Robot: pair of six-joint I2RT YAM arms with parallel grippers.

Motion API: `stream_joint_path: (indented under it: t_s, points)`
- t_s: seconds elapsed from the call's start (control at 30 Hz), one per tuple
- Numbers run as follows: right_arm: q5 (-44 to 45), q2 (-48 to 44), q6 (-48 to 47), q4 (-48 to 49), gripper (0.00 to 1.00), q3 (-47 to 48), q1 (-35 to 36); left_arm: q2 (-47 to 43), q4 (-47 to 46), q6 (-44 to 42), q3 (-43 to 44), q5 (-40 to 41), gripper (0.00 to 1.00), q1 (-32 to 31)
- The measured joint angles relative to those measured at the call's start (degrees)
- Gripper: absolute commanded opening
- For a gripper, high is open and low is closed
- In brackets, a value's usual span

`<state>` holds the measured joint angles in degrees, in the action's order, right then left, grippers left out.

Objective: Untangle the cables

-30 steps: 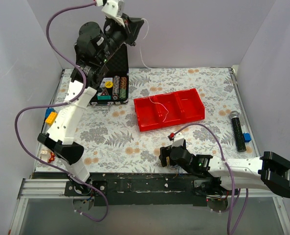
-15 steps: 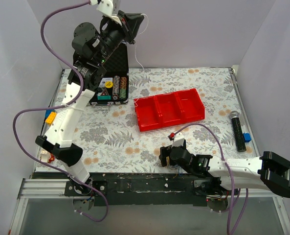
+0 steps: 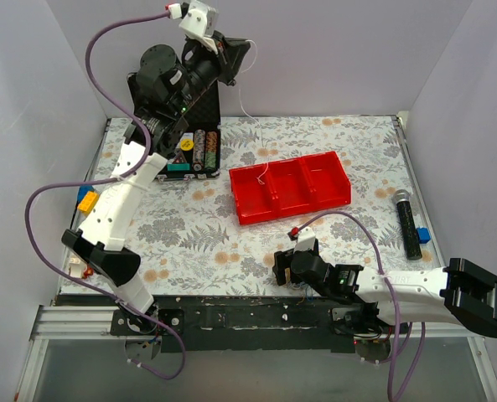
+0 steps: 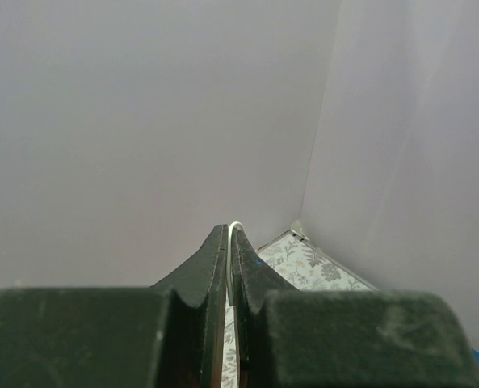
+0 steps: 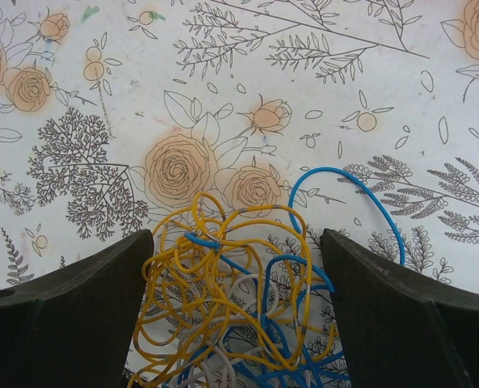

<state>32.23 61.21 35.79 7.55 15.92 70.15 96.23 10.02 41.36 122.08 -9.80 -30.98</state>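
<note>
Right gripper (image 5: 235,271): jaws wide apart, low over the floral tablecloth (image 5: 304,81). The tangled bundle of thin yellow, blue and white wires (image 5: 223,299) lay between its two fingers, with one blue loop arching ahead of the tips. Left gripper (image 4: 228,236): raised high near the back wall, pinched together on a thin white wire (image 4: 234,225). The wire's lower end seemed to hang into the red plastic three-compartment tray (image 3: 290,186), but was too fine to confirm.

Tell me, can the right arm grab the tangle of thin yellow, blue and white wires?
Probably yes: the open right gripper has the tangle of thin wires between its fingers, nothing covering it.
</note>
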Motion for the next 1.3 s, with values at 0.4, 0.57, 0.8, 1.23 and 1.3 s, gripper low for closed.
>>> stream_joint_path:
  t_s: [0.4,0.57,0.8,1.23,1.3]
  points:
    - [0.11,-2.34,0.22,-0.15,0.92,-1.16,0.00,-8.83,0.26,-5.51,-28.13,2.69,0.00,0.00]
    - [0.24,-2.34,0.24,-0.13,0.92,-1.20,0.00,-8.87,3.63,-6.62,-33.48,4.11,0.00,-0.24]
    - [0.46,-1.31,0.24,-0.02,0.92,-1.05,0.00,-9.88,5.09,-2.95,-43.06,3.63,0.00,-2.10]
    - [0.61,-1.05,0.35,-0.07,0.92,-0.87,0.00,-3.69,4.85,-2.40,-48.28,12.35,0.00,-6.91]
    - [0.66,-0.61,0.44,-0.07,0.92,-0.61,0.00,-1.33,4.61,-2.60,-46.75,13.33,0.00,-6.91]
